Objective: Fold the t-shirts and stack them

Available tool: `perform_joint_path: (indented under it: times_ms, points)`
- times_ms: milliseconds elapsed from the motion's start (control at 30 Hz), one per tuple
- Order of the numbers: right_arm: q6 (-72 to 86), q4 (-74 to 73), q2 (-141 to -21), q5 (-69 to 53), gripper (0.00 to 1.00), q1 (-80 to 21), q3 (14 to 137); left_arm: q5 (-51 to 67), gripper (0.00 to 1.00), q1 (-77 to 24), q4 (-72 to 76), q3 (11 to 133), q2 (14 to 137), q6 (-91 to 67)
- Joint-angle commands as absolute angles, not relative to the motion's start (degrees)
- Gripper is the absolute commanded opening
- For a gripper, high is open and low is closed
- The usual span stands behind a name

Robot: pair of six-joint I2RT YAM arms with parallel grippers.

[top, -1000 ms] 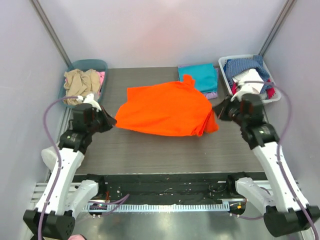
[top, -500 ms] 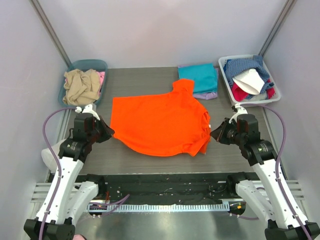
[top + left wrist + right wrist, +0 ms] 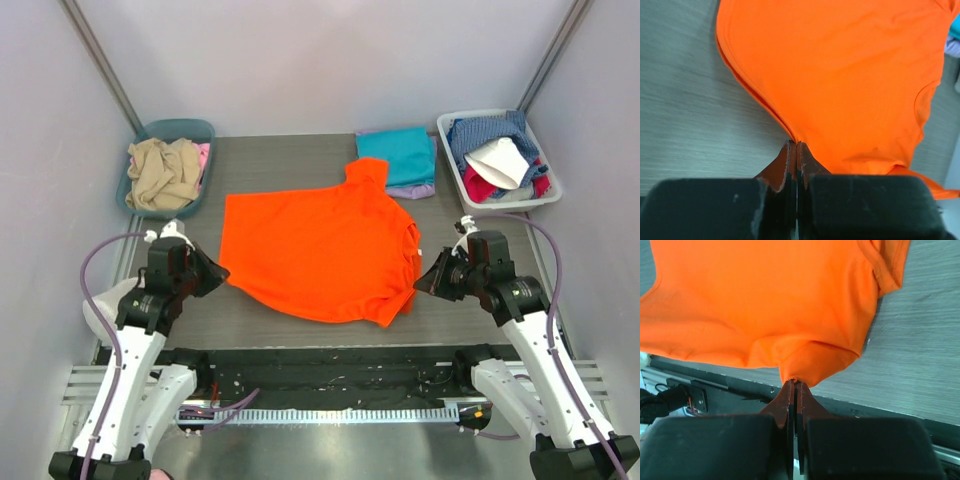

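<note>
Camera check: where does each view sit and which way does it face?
Top external: fixed above and behind the bases, looking down at the table; both arms show, left gripper and right gripper shut on the orange t-shirt.
Left wrist: on the left wrist, looking along its shut fingers across the orange t-shirt.
Right wrist: on the right wrist, looking along its shut fingers at the pinched edge.
Shared: orange t-shirt in all three.
</note>
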State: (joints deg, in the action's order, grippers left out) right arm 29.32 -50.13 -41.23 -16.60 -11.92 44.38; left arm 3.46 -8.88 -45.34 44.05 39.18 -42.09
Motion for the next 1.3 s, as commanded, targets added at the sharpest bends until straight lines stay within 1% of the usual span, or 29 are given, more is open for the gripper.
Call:
perform_joint_path:
  times_ms: [0,100,167,200,433,700,933,1100,1200,1267]
  points:
    - [30.41,-51.07,-40.34,-20.65,0.01,-12.48,43.07,2.2,0.0,-9.05,-45.35,38.17,34.81,-52.02]
    - [31.64,-50.02,-40.08,-18.73,0.01,-12.48,42.01,0.36,0.0,-8.96,-45.26,34.64,32.0,-56.33]
    - [32.86,-49.22,-39.82,-16.45,0.01,-12.57,42.19,-3.15,0.0,-9.05,-45.61,33.67,30.68,-58.18]
    - [33.31,-47.83,-39.64,-13.74,0.01,-12.48,42.19,-4.03,0.0,-9.05,-45.79,33.14,30.5,-58.62]
    - [36.74,-42.72,-42.71,-6.16,0.01,-12.57,43.07,-12.38,0.0,-8.96,-50.44,35.68,31.38,-60.47]
    - [36.56,-37.89,-47.46,-2.64,0.01,-12.48,44.3,-18.54,0.0,-8.96,-50.63,37.53,32.69,-61.35]
    - [34.98,-34.02,-54.3,-2.64,0.01,-12.57,46.58,-19.25,0.0,-8.96,-46.94,39.37,40.15,-59.24]
    - [34.1,-31.64,-57.3,-2.9,0.01,-12.57,47.63,-20.04,0.0,-8.96,-44.92,39.64,42.45,-57.84]
    - [33.4,-31.38,-58.36,-1.85,0.01,-12.48,49.56,-19.95,0.0,-8.96,-42.99,40.25,43.5,-55.99]
    - [32.52,-30.85,-59.23,-1.58,0.01,-12.48,53.42,-18.82,0.0,-8.96,-40.1,42.0,45.25,-53.11]
